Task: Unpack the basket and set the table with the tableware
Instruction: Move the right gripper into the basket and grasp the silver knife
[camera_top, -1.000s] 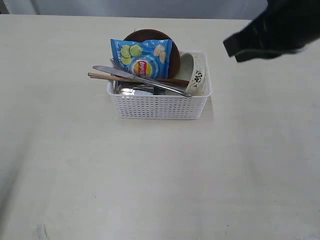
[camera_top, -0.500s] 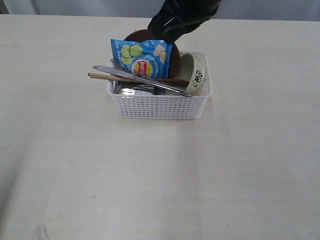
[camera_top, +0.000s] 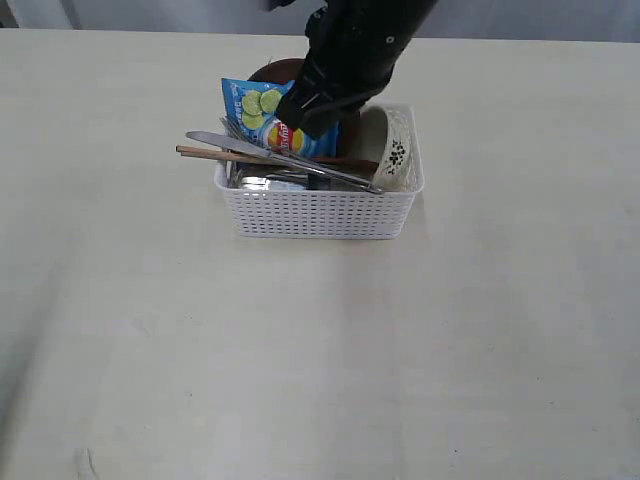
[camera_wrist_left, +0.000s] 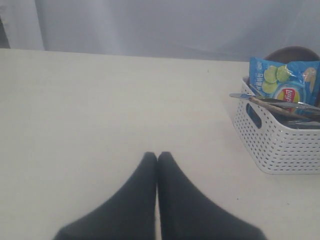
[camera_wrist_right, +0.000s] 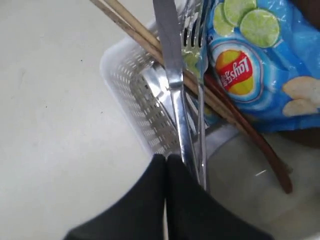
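A: Now, where does the tableware sit?
B: All of it in the basket (camera_top: 320, 212), mid-worktop (camera_top: 300, 360); nothing laid out yet. Knife (camera_top: 280, 155) on top; fork (camera_wrist_right: 200, 75) tight beside it; chopsticks (camera_top: 205, 152) under both. Bag (camera_top: 252, 105) stands at the back against the plate (camera_top: 268, 72); bowl (camera_top: 396, 150) on edge at the right end.
A: Fingers?
B: Right fingers (camera_top: 295, 118) pressed together, holding nothing; they hang over the basket, above the knife; how high, I cannot tell. Left fingers (camera_wrist_left: 157, 156) pressed together too, empty, over bare worktop; basket well off to one side of them.
A: Which arm takes the first piece?
B: Right, by my reckoning; it is far the nearer.
A: The relation that matters?
B: Knife's long axis. It lies along the basket, end to end; blade end juts past the left rim, other end rests by the bowl. In the right wrist view the knife runs straight out from the fingertips, in line with the seam between them; once spread, the fingers would likely straddle its width. Fork touches the knife; risk of pinching both, I'd say.
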